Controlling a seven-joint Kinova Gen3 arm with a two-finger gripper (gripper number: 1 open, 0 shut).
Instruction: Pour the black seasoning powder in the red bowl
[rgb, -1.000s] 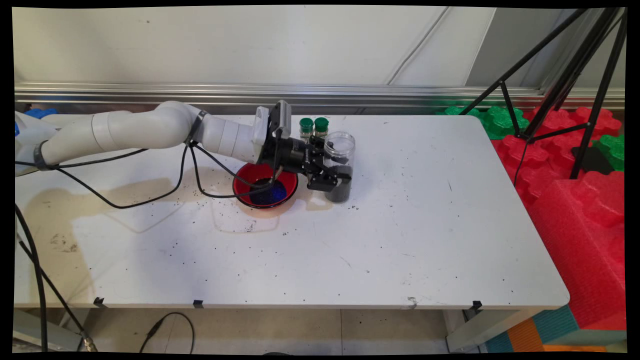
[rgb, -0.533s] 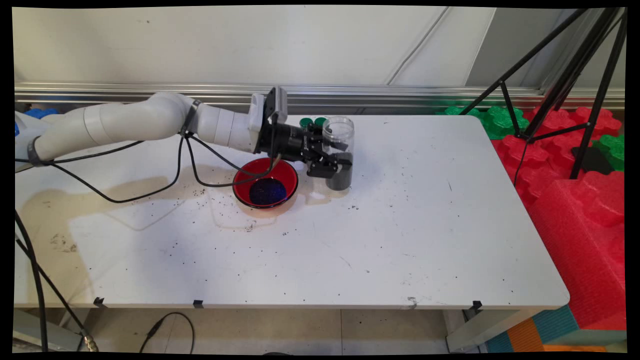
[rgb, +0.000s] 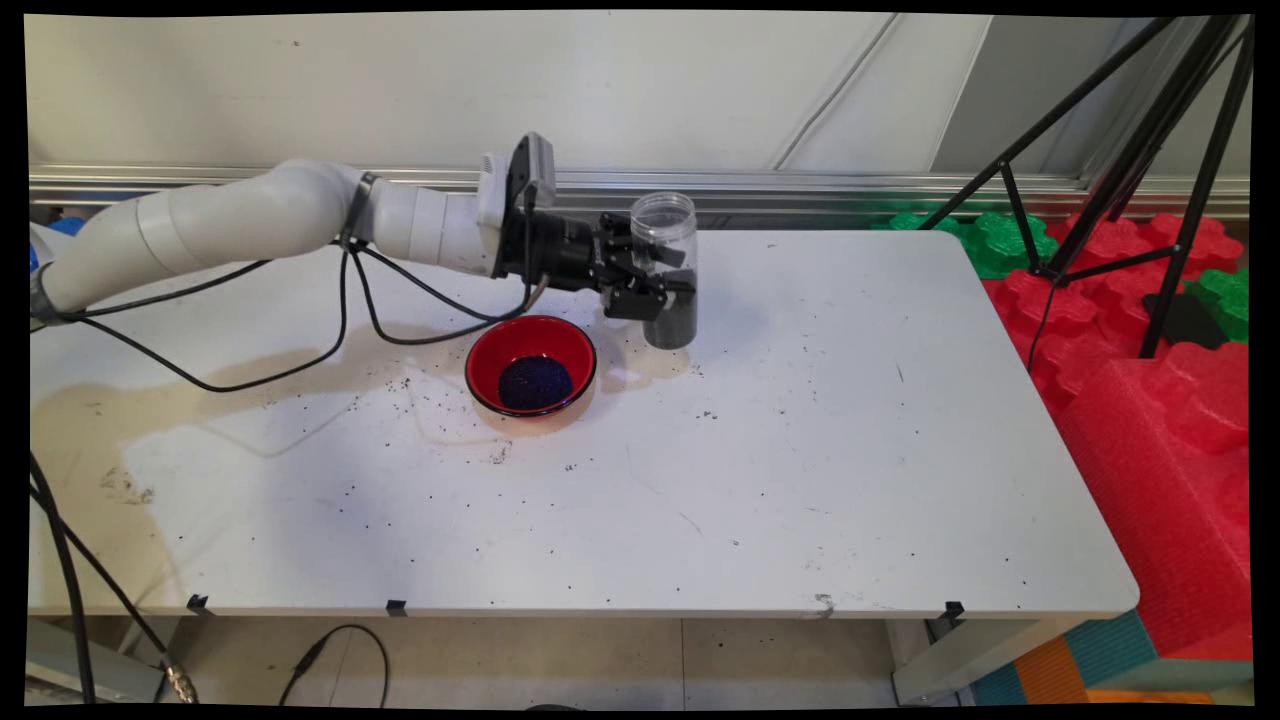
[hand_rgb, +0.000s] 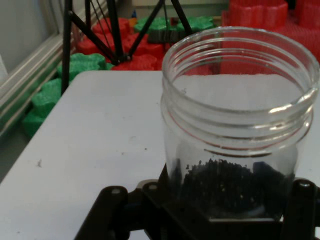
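My jaws (rgb: 668, 287) are clamped on the clear jar (rgb: 667, 268), gripping it from its left side around the lower half, where the dark granules sit. The jar stands upright in my grasp, long axis vertical, open mouth up, no lid on it. It hangs clear of the tabletop (rgb: 800, 450), with its shadow on the surface just below. In the hand view the jar (hand_rgb: 235, 125) fills the space right ahead of me, with its threaded rim above my linkage and the dark fill low down between my fingers (hand_rgb: 302, 200).

The red bowl (rgb: 531, 365) rests on the tabletop below my wrist, to the left of the jar and nearer the front edge; jar and bowl are apart. A mound of dark bluish grains lies in the bowl. Loose black specks are scattered over the tabletop around both.
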